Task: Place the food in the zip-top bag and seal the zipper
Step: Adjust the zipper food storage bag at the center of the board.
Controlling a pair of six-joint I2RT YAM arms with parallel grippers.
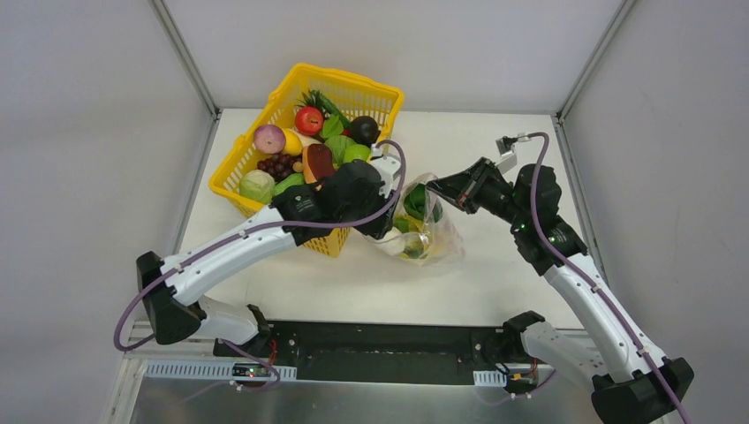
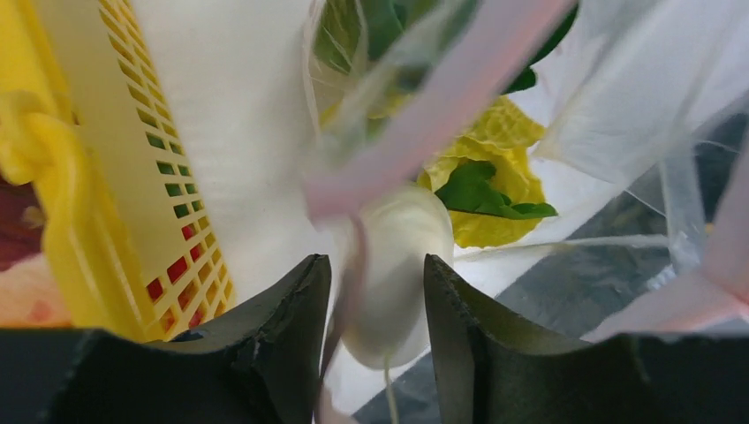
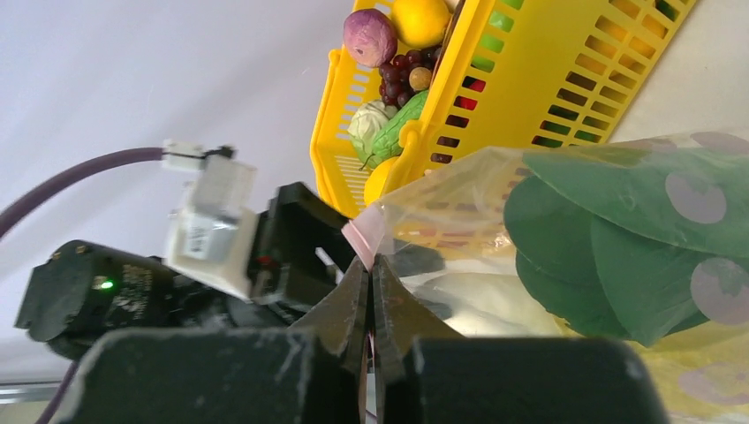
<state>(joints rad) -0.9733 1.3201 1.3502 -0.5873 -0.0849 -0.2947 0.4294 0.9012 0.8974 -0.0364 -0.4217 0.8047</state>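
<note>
Right fingers [image 3: 371, 278]: pressed together, pinching a pink-edged corner of the zip-top bag [image 3: 459, 190].
Left fingers [image 2: 320, 278]: spread at the bag's mouth, with the zipper [image 2: 442, 106] strip and white radish [image 2: 397, 247] in the gap.
In bag: radish, yellow cabbage [image 2: 499, 146], leafy greens [image 3: 618, 247].
Bag position: on the worktop [image 1: 495, 274], just beside the yellow basket [image 1: 353, 88], between both arms.
Basket: filled with other toy fruits and vegetables.
</note>
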